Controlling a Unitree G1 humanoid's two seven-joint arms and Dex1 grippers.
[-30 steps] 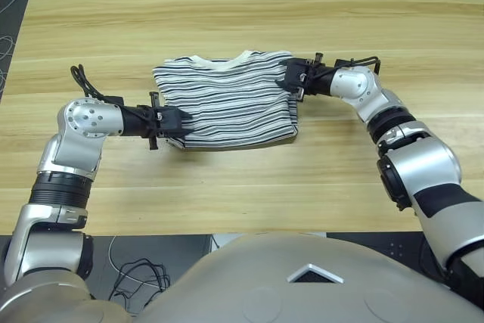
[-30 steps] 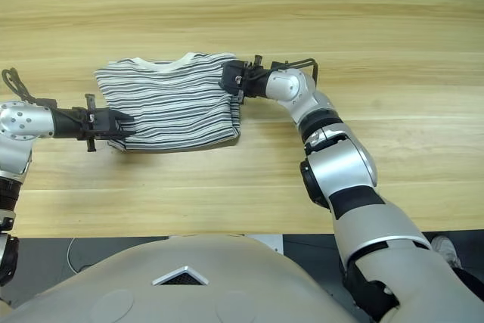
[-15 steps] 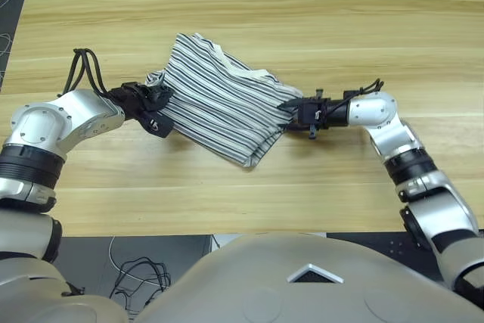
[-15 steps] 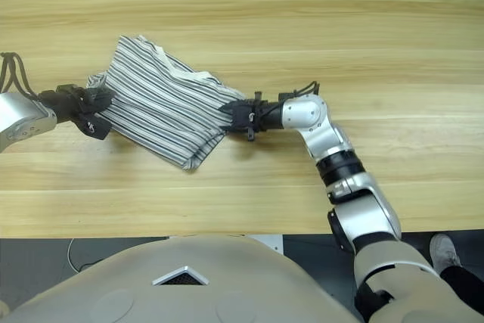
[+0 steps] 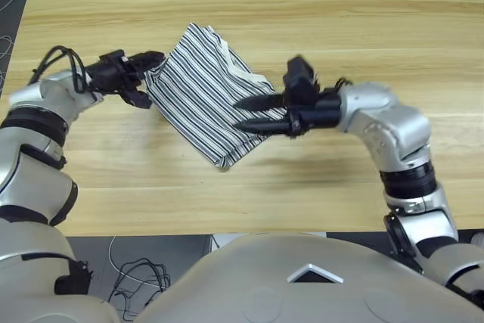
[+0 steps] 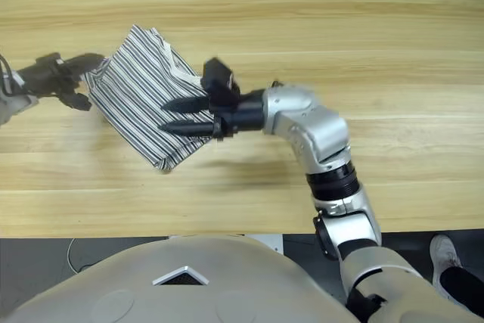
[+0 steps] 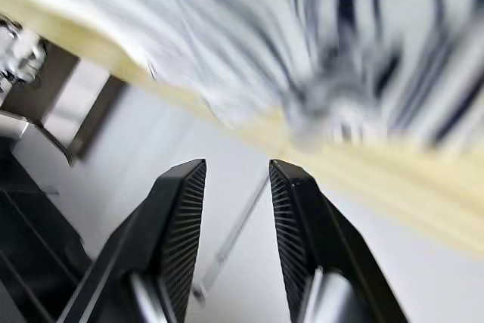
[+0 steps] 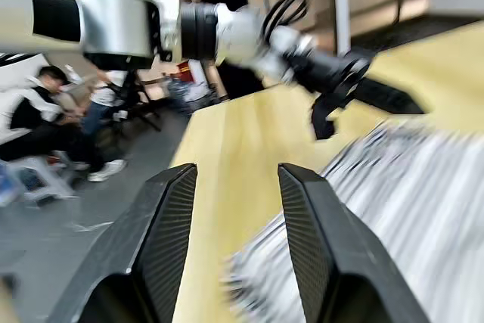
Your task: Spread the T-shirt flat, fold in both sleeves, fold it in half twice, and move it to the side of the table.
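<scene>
Black cable tangle (image 5: 134, 268) on dark floor (image 5: 98, 251), just past the worktop (image 5: 227, 202) near edge. Pale box-like item (image 5: 221, 240) near cables, too hidden to identify.

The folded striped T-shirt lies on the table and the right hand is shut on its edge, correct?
No. The right hand is open, fingers apart with nothing between, as the right wrist view shows. The T-shirt does lie on the table.

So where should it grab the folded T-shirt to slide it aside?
Its leftmost corner, approached from the robot's left. The T-shirt lies folded and diagonal, so that layered corner points at the open left end effector, which could likely pinch it.
</scene>
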